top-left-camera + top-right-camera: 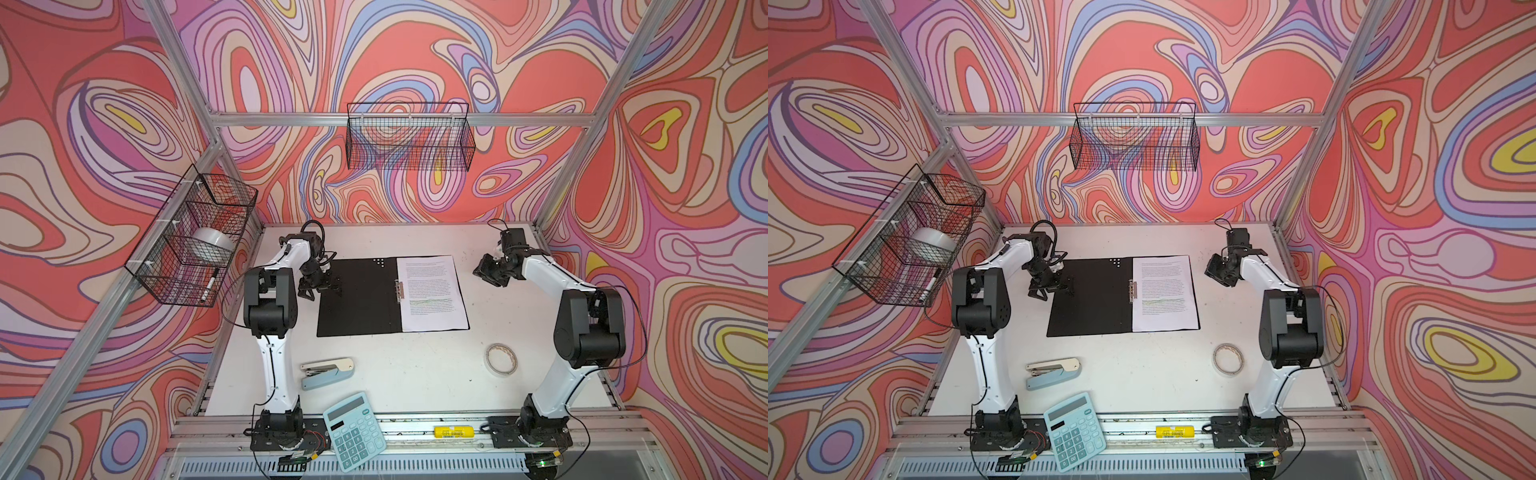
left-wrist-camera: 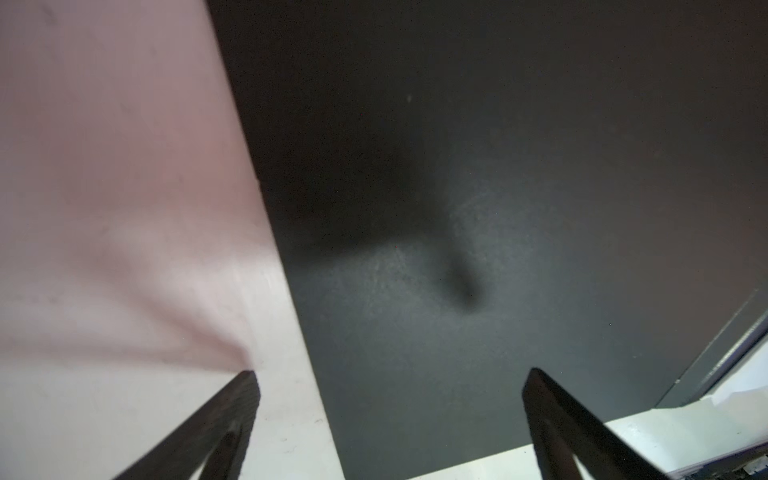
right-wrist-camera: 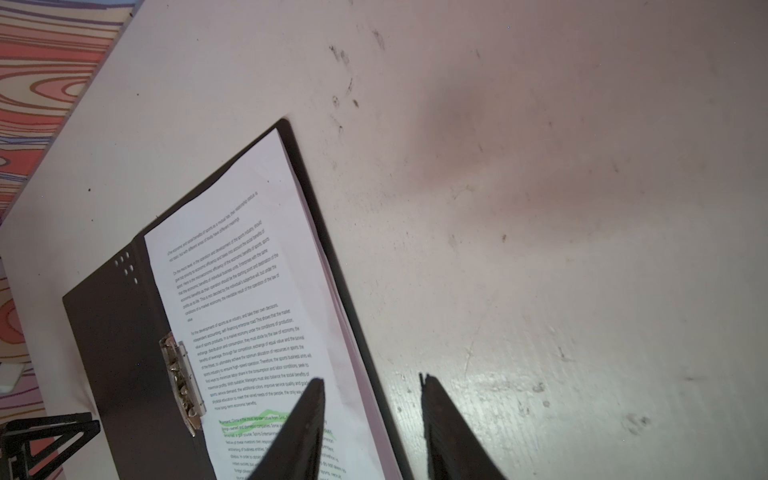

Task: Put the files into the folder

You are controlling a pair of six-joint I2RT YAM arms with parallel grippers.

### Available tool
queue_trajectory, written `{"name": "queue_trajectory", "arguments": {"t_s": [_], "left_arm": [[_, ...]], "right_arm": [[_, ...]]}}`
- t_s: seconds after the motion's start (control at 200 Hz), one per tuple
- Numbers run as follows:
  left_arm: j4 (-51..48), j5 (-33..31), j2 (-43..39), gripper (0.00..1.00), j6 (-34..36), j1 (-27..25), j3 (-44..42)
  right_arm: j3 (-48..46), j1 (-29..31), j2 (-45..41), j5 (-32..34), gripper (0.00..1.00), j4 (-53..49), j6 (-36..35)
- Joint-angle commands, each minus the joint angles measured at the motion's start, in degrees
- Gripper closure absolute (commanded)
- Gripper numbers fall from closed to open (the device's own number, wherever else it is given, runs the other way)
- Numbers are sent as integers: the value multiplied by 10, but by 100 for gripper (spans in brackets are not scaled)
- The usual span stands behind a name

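Note:
The folder [image 1: 357, 299] [image 1: 1088, 299] lies open and flat on the white table, black inside up, with a metal clip [image 1: 399, 289] [image 3: 183, 378] at its spine. The files [image 1: 432, 293] [image 1: 1165, 293] [image 3: 249, 311], white printed sheets with green highlighting, rest on the folder's right half. My left gripper [image 1: 322, 290] [image 1: 1054, 289] [image 2: 390, 374] is open low over the far left edge of the black left cover [image 2: 457, 208]. My right gripper [image 1: 484, 274] [image 1: 1217, 270] [image 3: 372, 379] hangs open to the right of the folder, above the table, with nothing between its fingers.
A pale blue stapler [image 1: 328, 372] and a teal calculator [image 1: 353, 430] sit at the front left. A tape roll [image 1: 501, 359] lies at the front right, a yellow tube [image 1: 451, 432] on the front rail. Wire baskets hang on the left frame [image 1: 191, 237] and the back wall [image 1: 409, 137].

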Motion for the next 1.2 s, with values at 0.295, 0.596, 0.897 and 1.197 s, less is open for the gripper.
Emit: {"name": "queue_trajectory", "arguments": {"t_s": [0.295,0.596,0.897,1.197], "left_arm": [[-24,30,21,0,0,8,11],[-28,50,32,1,4,8,20],[-38,57,49,1,4,8,36],[-43,65,61,2,4,8,52]], "right_arm": [[8,-2,68,-61,59,13,-21],[12,-1,92,-61,59,6,-30],[23,1,116,-72,58,5,-31],[48,20,139,-64,58,-20,-46]]}}
